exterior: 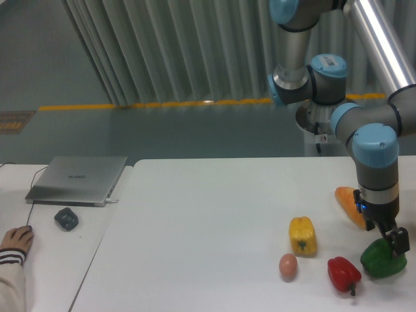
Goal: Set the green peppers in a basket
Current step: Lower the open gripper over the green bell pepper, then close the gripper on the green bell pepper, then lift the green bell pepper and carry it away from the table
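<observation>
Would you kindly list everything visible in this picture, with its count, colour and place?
green pepper: one, dark green, front right of table, under the gripper
red pepper: one, red, left of the green one
yellow pepper: one, yellow, mid-right
egg: one, tan, front of yellow pepper
orange object: one, partly behind the arm
laptop: one, grey, closed, left table
mouse: one, dark, by laptop
person's hand: one, far left
gripper: one, black, at the green pepper
</observation>
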Tool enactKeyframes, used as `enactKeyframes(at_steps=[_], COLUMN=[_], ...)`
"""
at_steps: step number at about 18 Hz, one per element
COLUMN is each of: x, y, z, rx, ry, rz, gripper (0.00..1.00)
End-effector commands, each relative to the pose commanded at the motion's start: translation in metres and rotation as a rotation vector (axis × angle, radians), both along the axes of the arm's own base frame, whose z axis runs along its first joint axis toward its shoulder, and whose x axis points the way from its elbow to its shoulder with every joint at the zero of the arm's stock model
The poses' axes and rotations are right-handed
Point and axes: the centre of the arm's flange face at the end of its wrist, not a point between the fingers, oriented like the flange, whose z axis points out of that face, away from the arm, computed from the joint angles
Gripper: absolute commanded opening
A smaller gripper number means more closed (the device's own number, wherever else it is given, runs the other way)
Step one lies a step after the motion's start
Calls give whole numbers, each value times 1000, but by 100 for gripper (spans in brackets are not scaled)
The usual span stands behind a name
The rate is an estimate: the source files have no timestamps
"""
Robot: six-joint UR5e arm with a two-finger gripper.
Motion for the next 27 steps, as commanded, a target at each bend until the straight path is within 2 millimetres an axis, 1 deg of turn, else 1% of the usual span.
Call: enactKeyframes(at_steps=[3, 6, 11, 13, 14, 16, 18, 20, 23, 25, 27], x=[-2, -5, -9, -7, -8, -9, -9, -9, -11, -11, -11], y=[2, 5, 3, 5, 6, 5, 5, 5, 7, 6, 2], z=[-1, -8, -13, -12, -11, -11, -10, -7, 3, 11, 28], rx=[4, 2, -38, -39, -38, -37, -36, -35, -26, -27, -16], ry=[2, 0, 27, 30, 31, 31, 32, 38, 46, 43, 46], rz=[-2, 0, 1, 0, 0, 3, 3, 5, 4, 5, 6], gripper=[100, 100, 100, 87, 77, 66, 50, 36, 29, 29, 29])
